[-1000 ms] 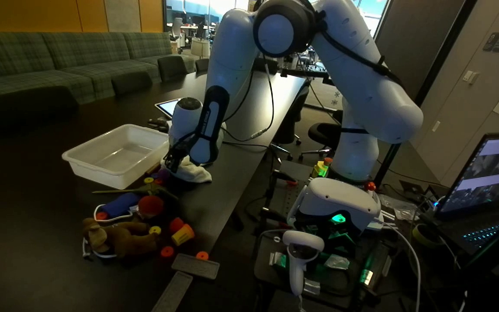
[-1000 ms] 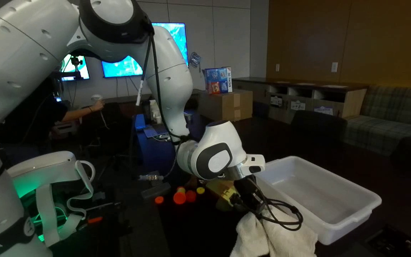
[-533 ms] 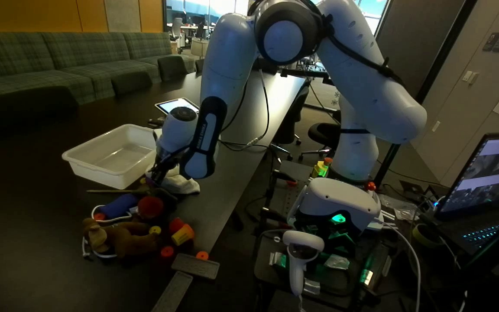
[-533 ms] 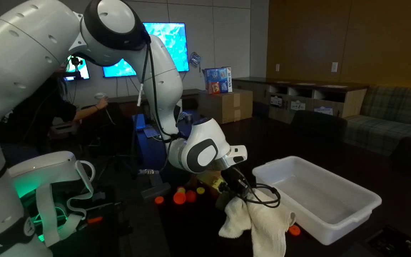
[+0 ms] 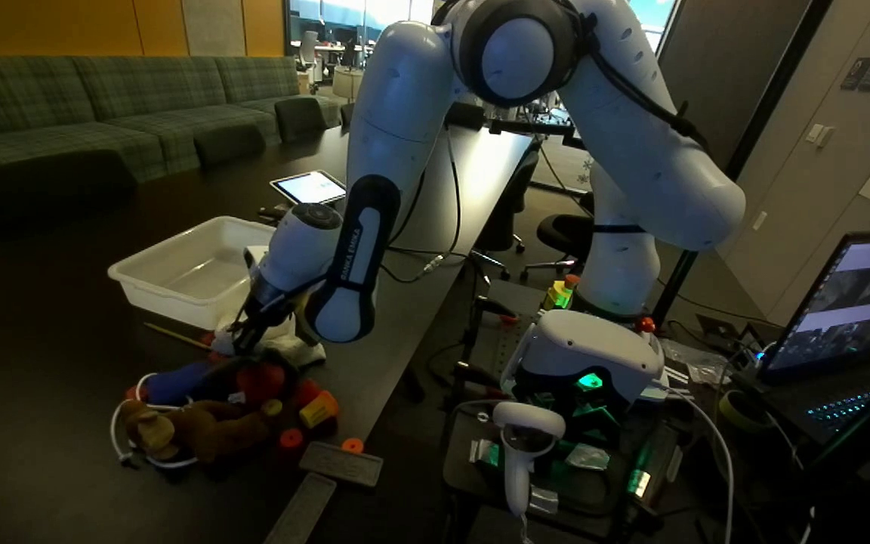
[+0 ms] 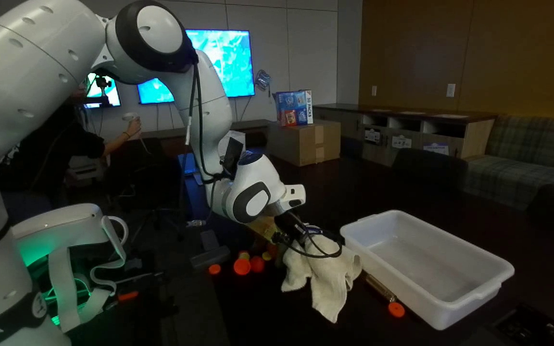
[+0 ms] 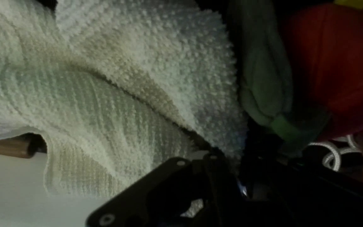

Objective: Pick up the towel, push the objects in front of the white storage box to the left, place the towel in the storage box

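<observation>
Black two-fingered gripper pinches a cream terry-cloth towel, centre-frame in an exterior view, outside the white rectangular plastic box at lower right. Pickup looks done; with a flat orange disc beside the box, pushing seems unfinished; placing remains. Dark tabletop spreads beneath; green plaid sofa at right edge.

Off-white, with a fine ribbed pattern, on the towel; plain white on the storage box; black on the gripper; white with black parts on the robot arm. Brown on the plush animal, deep red on the round soft toy, yellow with orange on the small tub. Greenish-grey plaid on the sofa.
</observation>
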`<state>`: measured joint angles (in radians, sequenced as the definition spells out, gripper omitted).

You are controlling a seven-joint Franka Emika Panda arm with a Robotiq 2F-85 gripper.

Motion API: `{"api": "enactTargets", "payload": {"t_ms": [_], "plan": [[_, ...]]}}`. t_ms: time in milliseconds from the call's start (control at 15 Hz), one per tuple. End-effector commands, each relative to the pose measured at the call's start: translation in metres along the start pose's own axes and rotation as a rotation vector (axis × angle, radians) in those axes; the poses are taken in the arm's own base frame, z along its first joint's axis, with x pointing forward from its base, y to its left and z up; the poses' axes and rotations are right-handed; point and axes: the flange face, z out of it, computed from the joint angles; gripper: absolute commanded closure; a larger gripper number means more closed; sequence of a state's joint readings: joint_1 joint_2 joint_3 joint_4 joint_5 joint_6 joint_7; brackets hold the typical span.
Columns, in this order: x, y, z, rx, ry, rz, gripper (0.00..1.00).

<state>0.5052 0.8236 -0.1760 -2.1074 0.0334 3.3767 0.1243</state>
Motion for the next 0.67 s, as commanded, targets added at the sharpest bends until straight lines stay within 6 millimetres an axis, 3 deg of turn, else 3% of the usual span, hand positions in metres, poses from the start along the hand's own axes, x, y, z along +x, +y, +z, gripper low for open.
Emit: {"api": "enactTargets", "payload": {"t_ms": [0, 133, 267, 400, 600], "plan": [[0.007, -0.032, -0.036, 0.076, 0.047, 0.018, 0.93], [0.007, -0.043, -0.052, 0.109, 0.061, 0.019, 0.93], [0.01, -0.041, -0.07, 0.135, 0.061, 0.016, 0.93], [0.011, -0.027, -0.089, 0.149, 0.047, 0.015, 0.93], [0.01, 0.018, -0.114, 0.143, 0.042, 0.02, 0.93]]}}
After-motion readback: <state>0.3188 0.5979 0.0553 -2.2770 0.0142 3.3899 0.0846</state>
